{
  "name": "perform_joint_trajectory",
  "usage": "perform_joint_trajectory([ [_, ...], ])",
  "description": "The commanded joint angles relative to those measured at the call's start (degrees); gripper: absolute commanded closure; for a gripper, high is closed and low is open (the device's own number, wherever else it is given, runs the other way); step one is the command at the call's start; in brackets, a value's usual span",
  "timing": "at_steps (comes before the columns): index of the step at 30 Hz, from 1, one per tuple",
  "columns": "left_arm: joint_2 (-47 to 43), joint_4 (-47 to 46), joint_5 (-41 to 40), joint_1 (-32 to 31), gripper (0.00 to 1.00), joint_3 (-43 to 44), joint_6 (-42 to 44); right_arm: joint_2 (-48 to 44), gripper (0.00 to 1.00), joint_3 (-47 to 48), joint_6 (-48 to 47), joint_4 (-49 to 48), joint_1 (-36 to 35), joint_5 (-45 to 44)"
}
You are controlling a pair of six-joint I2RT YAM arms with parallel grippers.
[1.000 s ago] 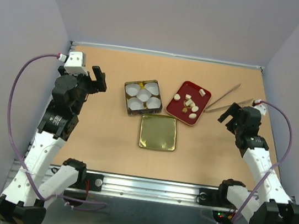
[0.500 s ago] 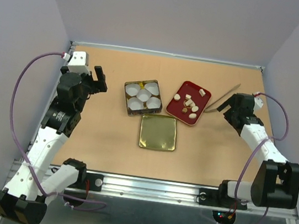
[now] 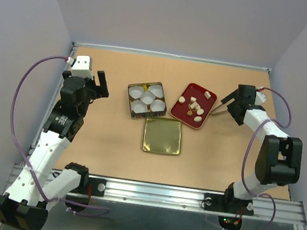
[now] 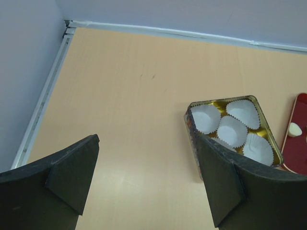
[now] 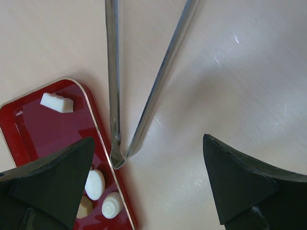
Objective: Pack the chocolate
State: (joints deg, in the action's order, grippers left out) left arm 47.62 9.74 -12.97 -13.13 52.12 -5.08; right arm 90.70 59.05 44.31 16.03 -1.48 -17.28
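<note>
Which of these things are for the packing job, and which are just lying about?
For the job: chocolate pieces, red tray holding them, gold box, its white paper cups, tongs (probably).
Lying about: flat gold lid, likely for closing later.

top view high behind the arms (image 3: 53,135), down over the whole bench (image 3: 104,137), left wrist lower, facing the far left corner, right wrist close above tongs (image 5: 112,72), all three share the tray (image 5: 43,129)

Red tray (image 3: 194,90), metal tongs (image 5: 112,72), gold tin (image 4: 219,107), flat lid (image 3: 162,136)
</note>
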Motion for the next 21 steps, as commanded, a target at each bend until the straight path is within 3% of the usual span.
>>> perform_joint_trajectory([
  [1,-1.6,-0.6,-1.5,-0.1,0.07,-0.3,1.8,3.0,0.01,4.7,2.8,-0.6,0.2,-2.1],
  [21,-1.1,-0.4,-2.7,-0.1,0.07,-0.1,2.6,17.8,0.01,17.1,2.4,5.1,-1.6,-5.1],
])
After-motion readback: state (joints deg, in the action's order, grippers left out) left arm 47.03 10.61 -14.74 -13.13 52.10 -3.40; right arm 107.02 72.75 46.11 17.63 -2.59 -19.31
